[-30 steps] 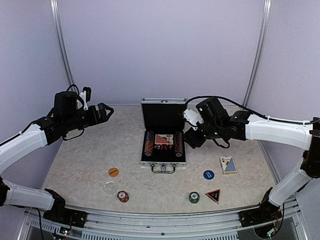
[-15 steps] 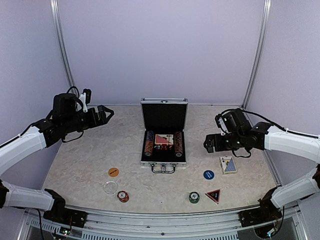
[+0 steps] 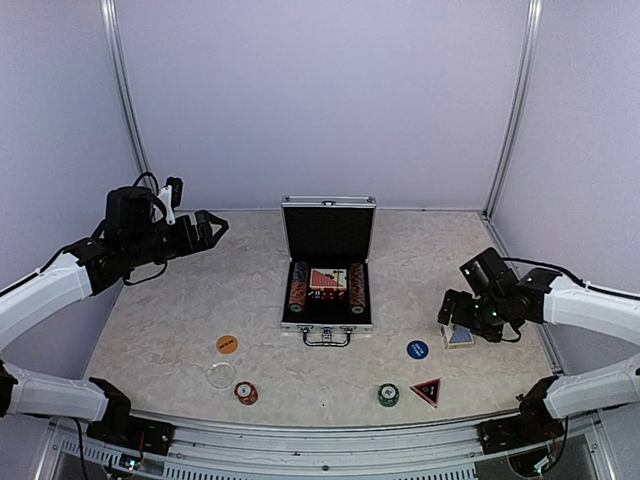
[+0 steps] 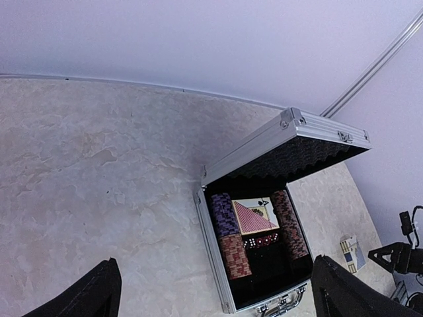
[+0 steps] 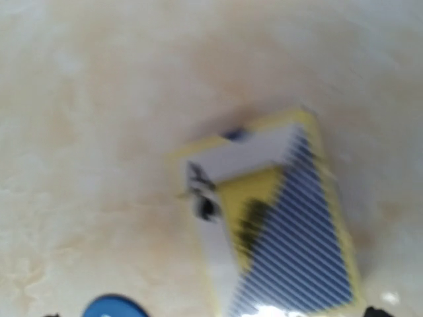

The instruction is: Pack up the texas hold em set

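One silver aluminium case (image 3: 328, 232) stood open at the middle of the table (image 3: 170, 300), lid upright and handle facing the arms. Chip rows (image 3: 297, 286) lay along its left and right inner walls, with the red card deck (image 3: 327, 279) between them.

To the right of the case, the blue card deck (image 3: 462, 338) lay flat on the table. The blue disc (image 3: 417, 349) lay near it, with the triangle marker (image 3: 427, 390) and a green chip stack (image 3: 388, 395) closer to the front edge. At front left lay an orange disc (image 3: 227, 344), a clear disc (image 3: 220, 375) and a red-and-white chip stack (image 3: 246, 393).

The right gripper (image 3: 455, 322) hovered directly over the blue card deck, fingers spread and holding nothing. The left gripper (image 3: 205, 230) hung well left of the case, fingers spread wide and empty.
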